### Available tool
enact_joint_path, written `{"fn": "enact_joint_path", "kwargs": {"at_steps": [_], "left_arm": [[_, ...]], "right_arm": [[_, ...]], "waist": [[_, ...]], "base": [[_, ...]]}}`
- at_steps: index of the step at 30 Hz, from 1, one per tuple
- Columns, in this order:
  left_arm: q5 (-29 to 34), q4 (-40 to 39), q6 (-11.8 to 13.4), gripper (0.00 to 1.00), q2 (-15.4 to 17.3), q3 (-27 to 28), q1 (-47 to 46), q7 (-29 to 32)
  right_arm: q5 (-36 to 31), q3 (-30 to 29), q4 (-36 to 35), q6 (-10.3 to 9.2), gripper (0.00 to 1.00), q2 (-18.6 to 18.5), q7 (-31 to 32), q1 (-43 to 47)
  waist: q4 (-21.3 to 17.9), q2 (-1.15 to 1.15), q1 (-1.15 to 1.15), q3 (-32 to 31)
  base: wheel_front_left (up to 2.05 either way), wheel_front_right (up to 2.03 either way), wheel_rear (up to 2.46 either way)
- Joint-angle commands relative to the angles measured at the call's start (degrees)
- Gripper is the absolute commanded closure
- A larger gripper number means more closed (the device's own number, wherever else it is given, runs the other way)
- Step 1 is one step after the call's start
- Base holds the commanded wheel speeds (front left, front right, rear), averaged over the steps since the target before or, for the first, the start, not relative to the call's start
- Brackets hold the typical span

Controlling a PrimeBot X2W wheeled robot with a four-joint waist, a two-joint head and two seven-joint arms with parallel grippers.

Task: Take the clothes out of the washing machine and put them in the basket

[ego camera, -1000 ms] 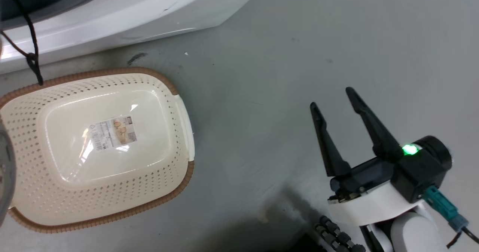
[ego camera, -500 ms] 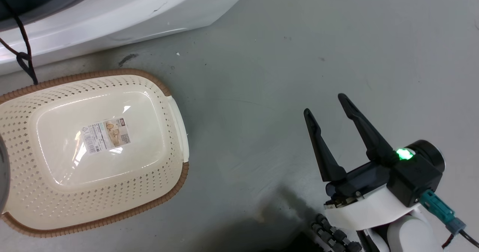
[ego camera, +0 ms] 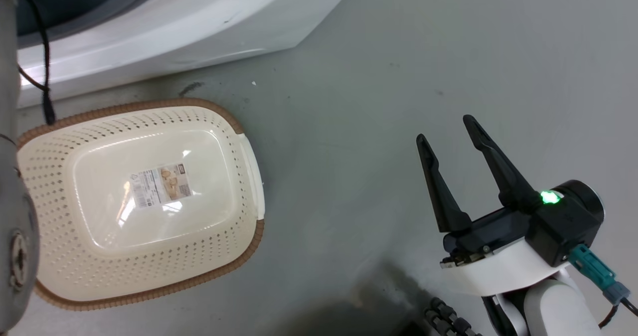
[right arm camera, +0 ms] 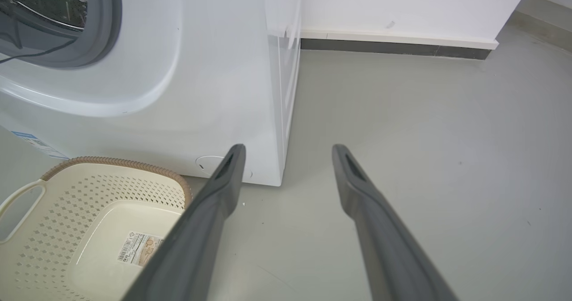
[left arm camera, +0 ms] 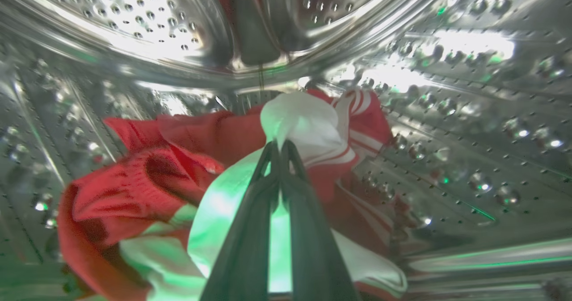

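Grey floor (ego camera: pixel 349 126) holds our empty basket (ego camera: pixel 124 271); in the drum (left arm camera: pixel 447 113) our left gripper (left arm camera: pixel 279 147) pinches the clothes (left arm camera: pixel 147 176), right gripper (ego camera: pixel 444 128) spread; nothing transferred yet.

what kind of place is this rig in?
Probably a laundry corner, possibly a test setup: a front-loading washing machine with clothes in its drum, a basket at its foot, bare grey floor.
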Motion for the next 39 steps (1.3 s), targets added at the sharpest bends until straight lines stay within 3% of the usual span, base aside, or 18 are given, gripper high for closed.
{"fn": "enact_joint_path", "kwargs": {"at_steps": [1, 6, 11, 19, 25, 39], "left_arm": [[-0.1, -0.3, -0.1, 1.0, -0.3, 0.0, 1.6, -2.3], [-1.1, -0.6, -0.8, 1.0, -1.3, 0.3, 6.2, -12.8], [-1.8, -1.6, -1.2, 1.0, -1.9, 0.8, 11.3, -17.4], [-1.4, -13.7, -1.1, 1.0, -3.0, 2.8, 24.9, -17.7], [-1.2, -19.6, -2.5, 1.0, -4.1, 4.3, 34.6, -17.7], [-1.6, -33.4, -4.0, 1.0, -10.0, 6.1, 56.4, -17.7]], "right_arm": [[-0.2, -0.4, 0.1, -0.04, 0.0, 0.1, 0.1, -0.2], [-0.5, -1.9, 0.1, -0.05, 0.0, 0.2, 0.8, 0.8], [-0.6, -3.4, 0.3, -0.05, 0.0, 0.1, 1.7, 2.2], [-1.0, -5.1, 1.2, -0.05, 0.0, 0.1, 3.2, 5.1], [-0.7, -5.8, 2.0, -0.05, 0.0, 0.1, 4.1, 7.3], [0.7, -8.5, 1.3, -0.05, 0.0, 0.1, 5.8, 14.3]], "waist": [[1.0, 0.0, 0.0, -1.7], [2.8, 0.0, 0.0, -6.4], [4.7, 0.0, 0.0, -11.8], [7.6, 0.0, 0.0, -21.2], [9.5, 0.0, 0.0, -27.6], [14.3, 0.0, 0.0, -41.0]], "base": [[0.0, 0.0, 0.0], [0.0, 0.0, 0.0], [0.0, 0.0, 0.0], [0.0, 0.0, 0.0], [0.0, 0.0, 0.0], [0.0, 0.0, 0.0]]}}
